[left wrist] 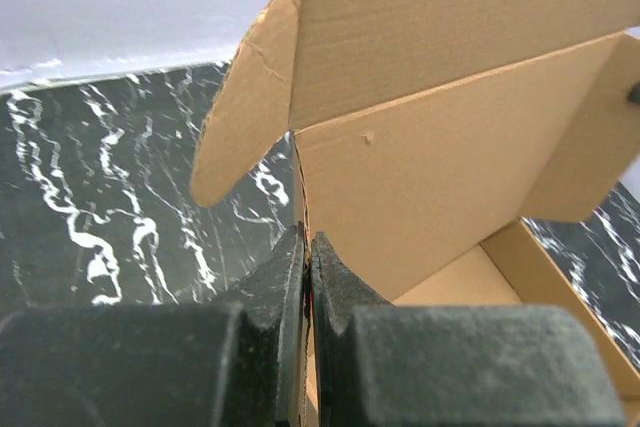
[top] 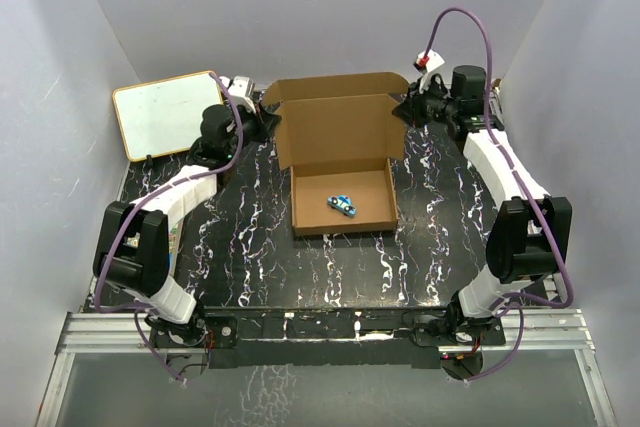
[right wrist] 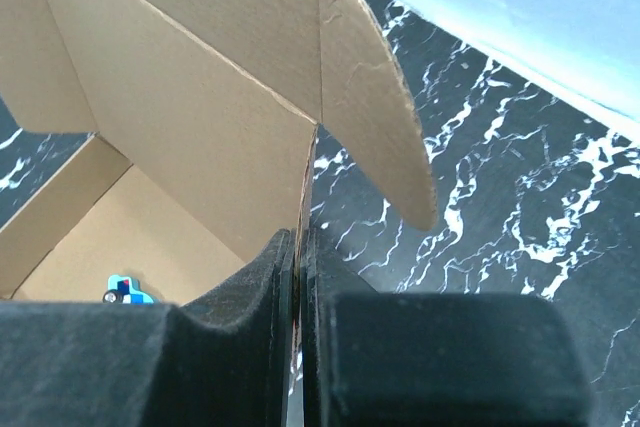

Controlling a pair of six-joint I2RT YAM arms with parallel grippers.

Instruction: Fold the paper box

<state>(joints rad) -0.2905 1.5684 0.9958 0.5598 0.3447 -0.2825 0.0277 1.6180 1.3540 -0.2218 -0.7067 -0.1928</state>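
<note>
Left wrist view: my left claw (left wrist: 308,247) is pinched flat on cardboard, biting the left edge of the lid high up, near the crease of its top flap.
Right wrist view: my right claw (right wrist: 298,242) is in the same state, clamped on the lid's right edge, no gap showing.
Box position: middle of the table (top: 250,237), slightly toward the far side. The tray is formed and open on top, and the lid stands up at its far wall.
Toy: a small blue toy (top: 343,204) lies loose on the tray floor, near the front wall.
Left ear flap (left wrist: 240,107): hangs outward off the lid, not tucked.
Right ear flap (right wrist: 375,97): also splayed outward.
Risk 1: if I swing the lid down now, the ears will likely land outside the side walls and jam or crease.
Risk 2: uneven pull between my two claws could twist the lid, tear the hinge crease, or drag the light tray.
Risk 3: thin edge grips could slip and let the lid spring back.
Arm pose: both arms reach from the near-edge bases with elbows raised and forearms running to the far half. The wrists turn inward, facing each other across the lid.
Far left: a white board (top: 165,112), clear of both arms.
</note>
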